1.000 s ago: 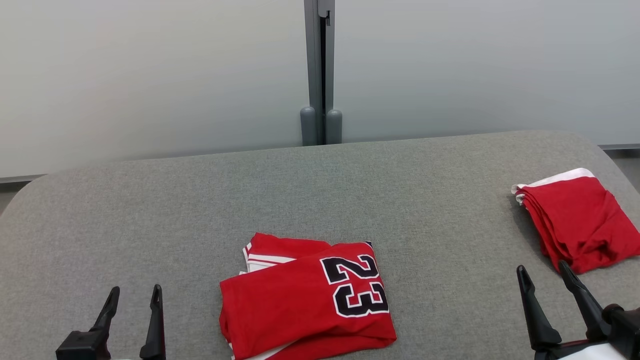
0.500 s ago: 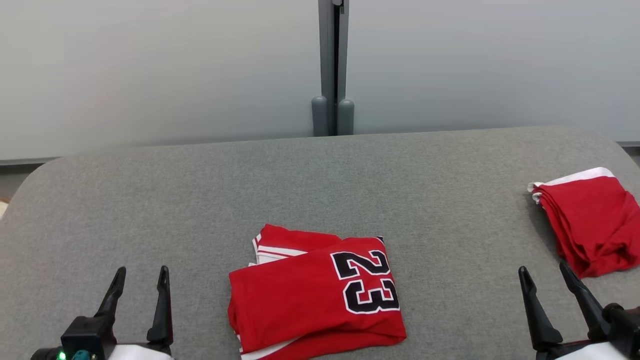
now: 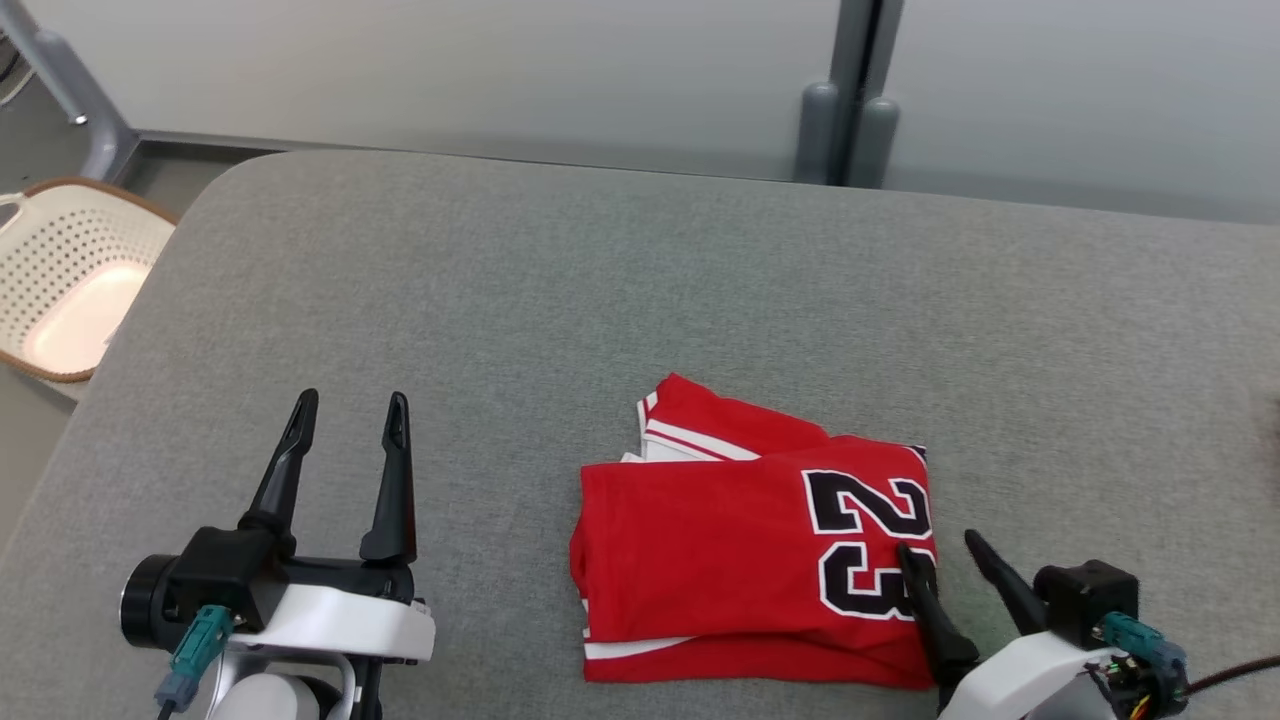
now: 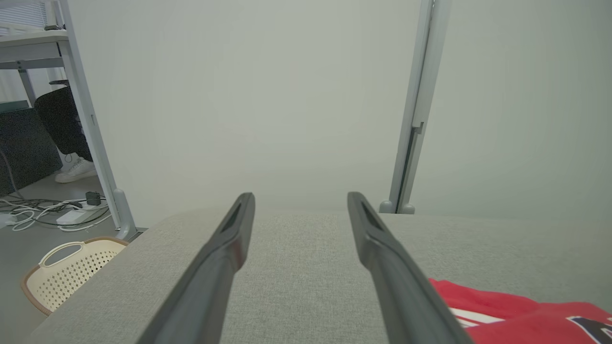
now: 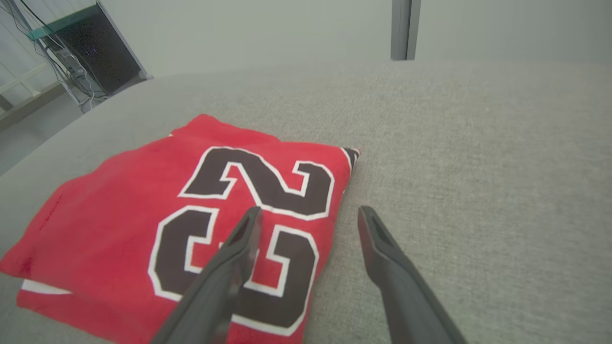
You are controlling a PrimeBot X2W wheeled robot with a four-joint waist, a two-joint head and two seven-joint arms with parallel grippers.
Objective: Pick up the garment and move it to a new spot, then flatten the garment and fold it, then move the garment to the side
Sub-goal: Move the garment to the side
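Jersey (image 3: 750,560) folded flat at 5 o'clock on the grey table (image 3: 560,280), long axis 9-to-3, number 23 at the 3 o'clock end, white stripes poking out toward 11. Bare table from 9 round to 2; rounded edge at 9, basket (image 3: 60,250) beyond it at 10. Left gripper (image 3: 353,397) wide open, empty, at 7. Right gripper (image 3: 938,545) wide open, holding nothing, straddling the jersey's 3 o'clock edge; contact unclear.

Perforated cream basket (image 3: 90,240) on the floor — left of grey table (image 3: 500,280)
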